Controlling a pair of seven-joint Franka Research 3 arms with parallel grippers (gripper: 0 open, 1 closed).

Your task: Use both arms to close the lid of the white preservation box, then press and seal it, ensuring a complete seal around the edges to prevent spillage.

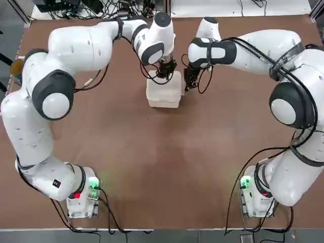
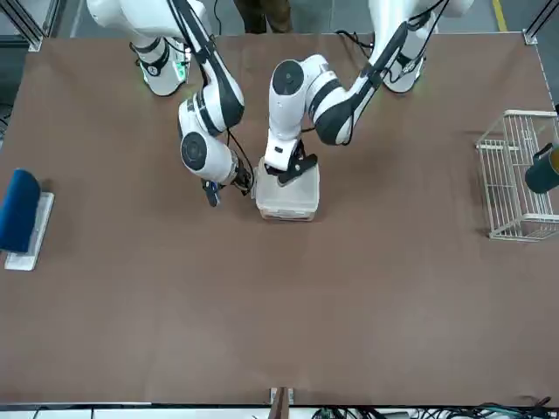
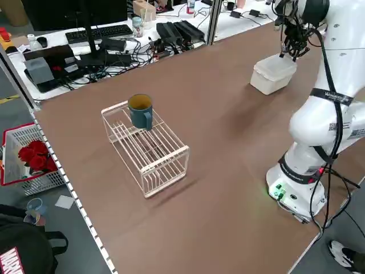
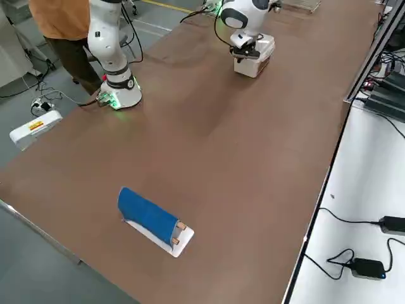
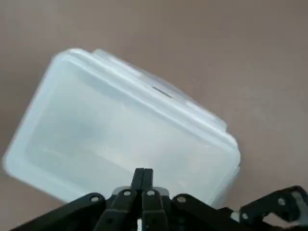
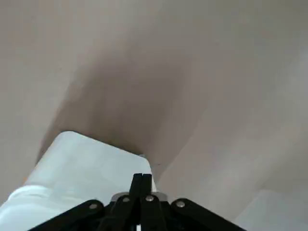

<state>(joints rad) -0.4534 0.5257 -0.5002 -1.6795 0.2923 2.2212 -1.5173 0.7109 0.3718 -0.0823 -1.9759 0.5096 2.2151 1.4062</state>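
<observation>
The white preservation box (image 1: 163, 96) stands on the brown table between the two arms, toward the far side. Its lid (image 5: 125, 130) lies down flat on top of it. My left gripper (image 1: 165, 72) is shut, and its joined fingertips (image 5: 143, 174) point down onto the lid near the box's far edge. My right gripper (image 1: 191, 82) is also shut and hangs just beside the box's right edge, with a corner of the box (image 6: 91, 163) in its wrist view. Nothing is held between either pair of fingers.
A cream wire rack (image 2: 515, 188) holding a teal mug (image 2: 543, 170) stands toward the robot's left end of the table. A blue roll on a white base (image 2: 22, 214) lies toward the right end. A person in orange (image 4: 60, 19) stands behind the right arm's base.
</observation>
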